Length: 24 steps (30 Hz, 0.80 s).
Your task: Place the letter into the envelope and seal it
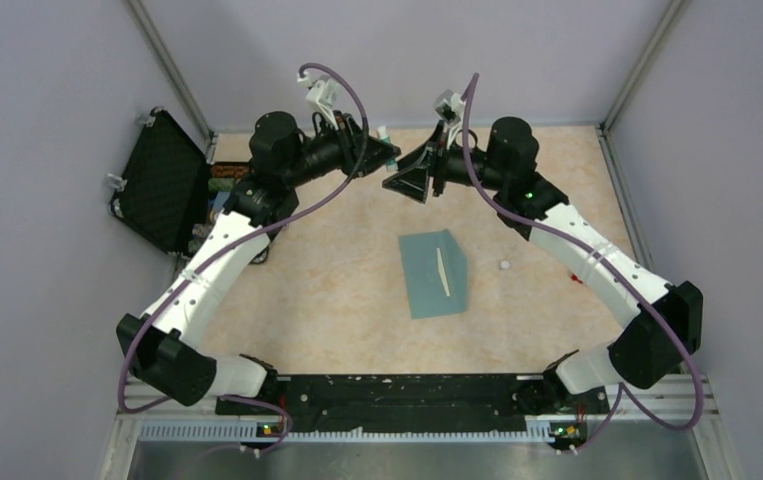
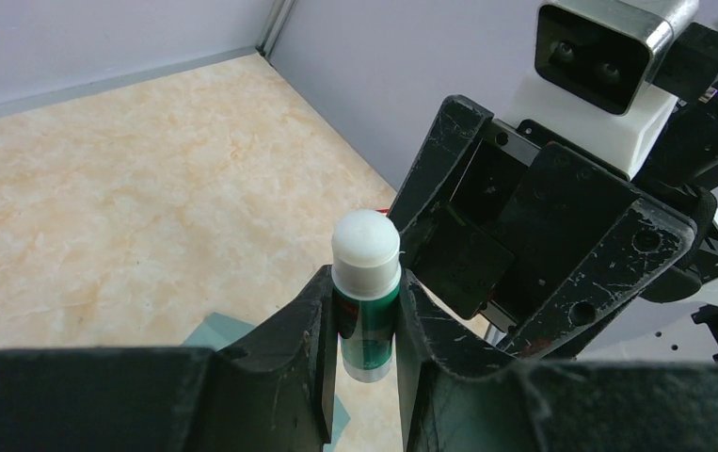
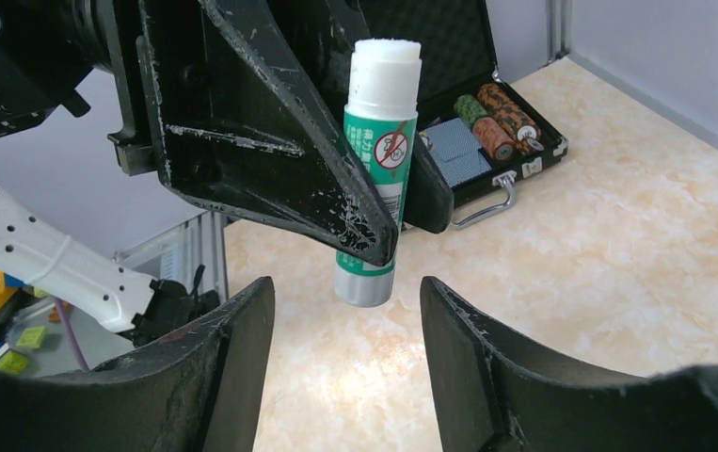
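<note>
The teal envelope (image 1: 435, 272) lies flat at the table's middle, with a thin pale strip (image 1: 442, 272) on it. The letter does not show apart from it. My left gripper (image 1: 385, 152) is raised at the back and shut on a green and white glue stick (image 2: 366, 292), which stands upright between its fingers (image 2: 308, 320). My right gripper (image 1: 409, 183) faces it, open and empty. In the right wrist view the glue stick (image 3: 378, 188) hangs just beyond my open right gripper (image 3: 345, 287), not touching it. A corner of the envelope (image 2: 218, 331) shows below the left fingers.
An open black case (image 1: 162, 180) with poker chips (image 3: 496, 113) and cards stands at the back left. A small white round piece (image 1: 504, 265) lies right of the envelope. Grey walls and metal frame posts enclose the table.
</note>
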{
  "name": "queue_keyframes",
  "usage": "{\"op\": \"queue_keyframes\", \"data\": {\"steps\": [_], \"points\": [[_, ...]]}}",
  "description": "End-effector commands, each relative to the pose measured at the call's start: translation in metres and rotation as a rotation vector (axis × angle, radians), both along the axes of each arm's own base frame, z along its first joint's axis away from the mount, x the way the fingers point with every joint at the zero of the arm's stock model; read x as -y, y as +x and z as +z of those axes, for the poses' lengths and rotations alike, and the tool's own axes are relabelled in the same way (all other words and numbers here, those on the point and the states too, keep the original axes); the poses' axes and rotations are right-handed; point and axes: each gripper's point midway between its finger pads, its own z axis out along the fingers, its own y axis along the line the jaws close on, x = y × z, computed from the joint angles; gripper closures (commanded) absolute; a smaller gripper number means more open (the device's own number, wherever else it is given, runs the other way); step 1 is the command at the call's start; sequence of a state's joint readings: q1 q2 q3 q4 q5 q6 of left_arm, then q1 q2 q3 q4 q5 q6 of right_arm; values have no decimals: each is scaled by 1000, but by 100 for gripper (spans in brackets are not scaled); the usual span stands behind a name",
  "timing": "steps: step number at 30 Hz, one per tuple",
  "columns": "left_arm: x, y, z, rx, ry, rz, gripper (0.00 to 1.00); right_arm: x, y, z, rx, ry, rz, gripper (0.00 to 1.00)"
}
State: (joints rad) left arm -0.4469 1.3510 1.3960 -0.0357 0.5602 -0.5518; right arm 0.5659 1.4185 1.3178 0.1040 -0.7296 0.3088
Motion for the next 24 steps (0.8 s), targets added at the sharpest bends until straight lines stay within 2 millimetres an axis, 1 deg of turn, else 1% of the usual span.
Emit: {"op": "queue_keyframes", "data": {"steps": [1,2,5,10,13,14,16,17,18,19,20,21,23,24], "points": [[2,-4,16,22,-23,-11,100,-5,2,39,96,68,-9,44],[2,-4,15,18,-23,-14,100,-5,1,41,102,72,-3,46],[3,-4,15,10,-25,-18,100,-6,0,42,108,75,9,59],[5,-7,12,-5,-24,-33,100,-7,0,36,96,68,11,81],[5,-9,10,-12,-20,-40,100,-7,0,33,102,62,14,98],[5,-9,9,-16,-17,-41,100,-7,-1,32,104,60,14,100],[5,-9,5,-24,-9,-40,100,-6,-2,30,108,57,19,100],[4,-7,2,-24,-1,-30,96,-6,-4,29,108,53,24,100],[2,-5,-2,-22,17,-14,73,-5,-7,28,109,47,34,100],[-1,-3,-5,4,39,2,61,-3,-9,26,106,37,42,100],[-5,-2,-8,49,74,14,55,-1,-12,24,102,27,51,100],[-11,0,-12,82,112,36,51,2,-14,21,92,13,54,100],[-25,1,-20,142,182,60,48,12,-19,6,50,-50,55,100],[-31,-2,-24,175,223,56,46,17,-21,0,42,-77,58,100]]}}
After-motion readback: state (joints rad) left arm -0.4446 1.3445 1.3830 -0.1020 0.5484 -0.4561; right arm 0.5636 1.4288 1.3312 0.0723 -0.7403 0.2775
